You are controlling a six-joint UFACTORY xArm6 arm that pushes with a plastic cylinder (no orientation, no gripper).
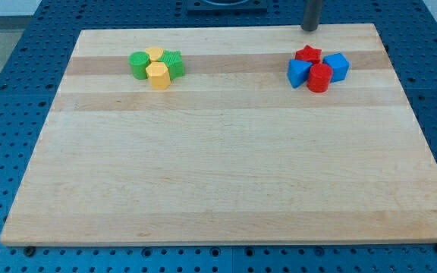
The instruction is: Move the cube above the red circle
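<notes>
A wooden board (226, 174) lies on a blue perforated table (21, 83), with two tight clusters of small blocks near its far edge. At about two o'clock from the board's centre sits the red and blue group: a red cylinder (319, 78), the task's red circle, stands at the cluster's six o'clock side; a blue cube (337, 67) touches it at roughly two o'clock, a blue triangular block (299, 73) presses against it at about nine o'clock, and a red star (308, 54) rests at about eleven o'clock, at the top of the group. The cube thus sits to the view's right of the red cylinder and slightly higher, not directly above it. My tip (310, 29), the lower end of the dark rod, stands at the board's top edge, at twelve o'clock from the red star and apart from every block, touching none. There are no fingers on this rod, so nothing is grasped. At about ten o'clock from the board's centre lies the second cluster: a yellow hexagonal block (158, 75) in front, a yellow block (155, 54) behind it whose shape is unclear, a green block (139, 64) at the left and another green block (174, 64) at the right, all touching.
</notes>
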